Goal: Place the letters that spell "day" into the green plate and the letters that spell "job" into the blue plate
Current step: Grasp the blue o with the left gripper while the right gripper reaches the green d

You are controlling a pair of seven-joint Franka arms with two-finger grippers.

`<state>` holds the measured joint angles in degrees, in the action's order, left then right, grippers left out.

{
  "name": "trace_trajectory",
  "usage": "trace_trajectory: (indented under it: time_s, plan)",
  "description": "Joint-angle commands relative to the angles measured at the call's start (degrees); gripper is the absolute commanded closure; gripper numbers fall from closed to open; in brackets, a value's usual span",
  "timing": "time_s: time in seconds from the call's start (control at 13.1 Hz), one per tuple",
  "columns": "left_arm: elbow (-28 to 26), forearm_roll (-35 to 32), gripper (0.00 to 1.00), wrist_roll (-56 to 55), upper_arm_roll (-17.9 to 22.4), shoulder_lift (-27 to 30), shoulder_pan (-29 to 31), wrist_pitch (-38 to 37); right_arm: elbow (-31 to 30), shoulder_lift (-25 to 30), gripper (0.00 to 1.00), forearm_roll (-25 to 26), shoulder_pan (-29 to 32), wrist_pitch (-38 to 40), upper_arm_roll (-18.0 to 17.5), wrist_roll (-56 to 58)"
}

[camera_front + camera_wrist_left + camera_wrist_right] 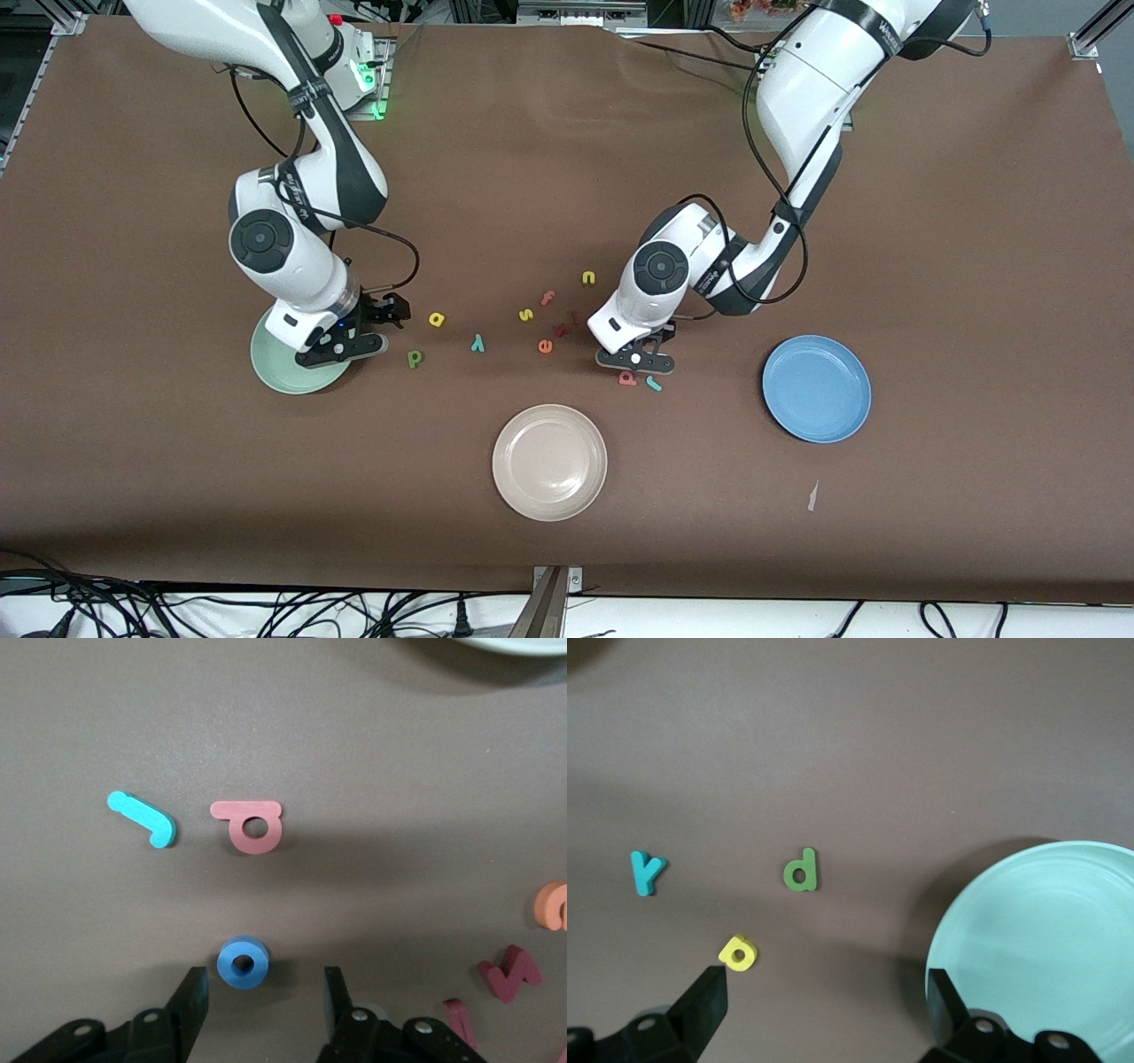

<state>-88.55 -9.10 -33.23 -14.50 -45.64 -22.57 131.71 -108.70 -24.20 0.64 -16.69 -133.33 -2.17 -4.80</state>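
Observation:
My left gripper (634, 359) hangs low over the table with its fingers (190, 992) apart. The blue "o" (243, 962) lies flat just off the fingertips, untouched, and is hidden under the hand in the front view. The pinkish-red "b" (627, 378) and teal "j" (654, 383) lie side by side. The blue plate (816, 388) sits toward the left arm's end. My right gripper (341, 352) is open over the green plate's (283, 377) edge. The yellow "a" (738, 952), dark green "d" (802, 870) and teal "y" (647, 872) lie on the table beside that plate.
A beige plate (549, 461) sits nearer to the front camera, between the two arms. Loose letters lie mid-table: yellow "s" (526, 314), yellow "u" (588, 278), orange "e" (546, 346) and dark red ones (561, 329). A paper scrap (812, 496) lies near the blue plate.

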Motion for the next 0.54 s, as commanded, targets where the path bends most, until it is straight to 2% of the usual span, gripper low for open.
trace_trajectory:
  time_s: [0.0,0.08,0.31,0.38,0.46]
  plan:
    - [0.1,-6.0,0.39,-0.1,0.3,-0.5,-0.3,0.0,-0.5,-3.3,0.00,0.6,0.3,-5.6,-0.7,4.7]
    - [0.1,-7.8,0.39,-0.4,0.3,-0.9,-0.3,0.0,-0.4,-4.9,0.00,0.6,0.3,-7.9,-0.7,5.8]
    - [0.1,-7.9,0.40,-1.0,0.3,-1.4,-0.3,0.1,-0.4,-7.2,0.00,0.7,0.3,-11.2,-0.8,6.8]
    - [0.1,-7.9,0.48,-1.0,0.3,-1.5,-0.4,0.5,-0.3,-8.3,0.00,0.7,0.3,-12.3,-0.8,8.0]
    - [0.1,-7.9,0.74,-1.0,0.3,-1.5,-0.3,0.7,-0.3,-9.1,0.00,0.7,0.3,-13.4,-0.8,8.1]
